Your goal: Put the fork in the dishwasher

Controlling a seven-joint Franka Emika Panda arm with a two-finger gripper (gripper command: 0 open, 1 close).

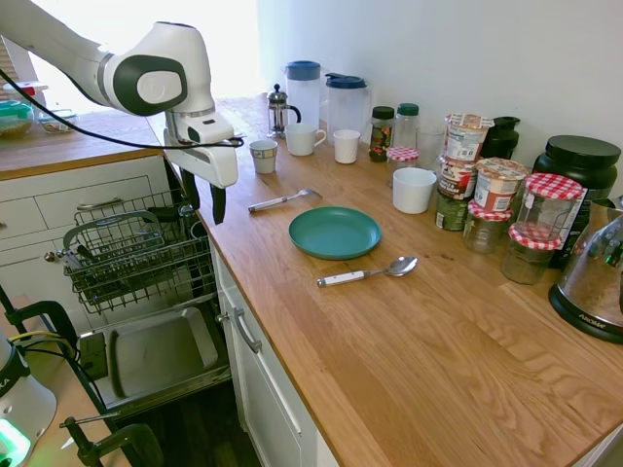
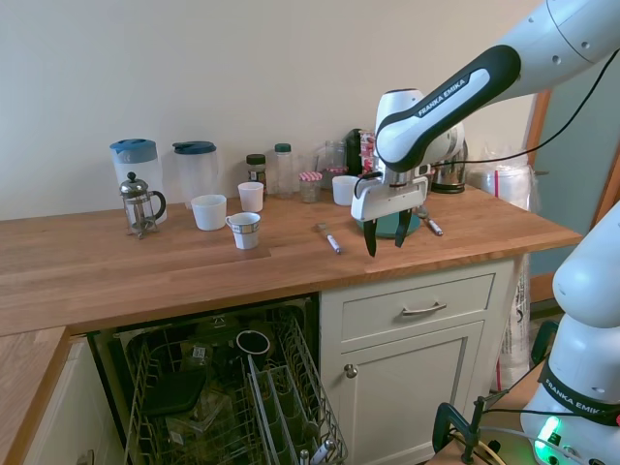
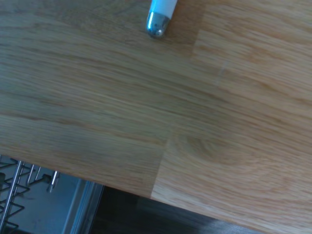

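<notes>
- White Franka arm's two-finger gripper [image 1: 205, 201] hangs over the front edge of the oiled wooden countertop [image 1: 409, 331]; fingers point down, set fully apart, nothing between them.
- Slim white-handled metal fork [image 1: 282, 199] lies flat on the countertop, just beyond the round teal plate [image 1: 334, 232], near the patterned small cup [image 1: 263, 156]. Apart from the gripper, not touched.
- Key relation: the fork lies further in from the counter edge than the gripper, toward the wall and slightly to the plate side. Its long axis runs roughly perpendicular to the counter front in the first exterior view, tines toward the plate, handle end toward the gripper.
- Judgement: the handle end is the nearer grasp point; fingers should close across the handle, so wrist yaw may need adjusting.
- Spoon with white handle [image 1: 365, 273] lies on the near side of the plate; the fork's handle tip shows in the wrist view [image 3: 159, 17]. Risk of confusing the two.
- Built-in dishwasher with grey wire racks [image 1: 136, 253] stands open below the counter, rack pulled out, door [image 1: 156, 355] down.
- Task status: grasp not yet made.
</notes>
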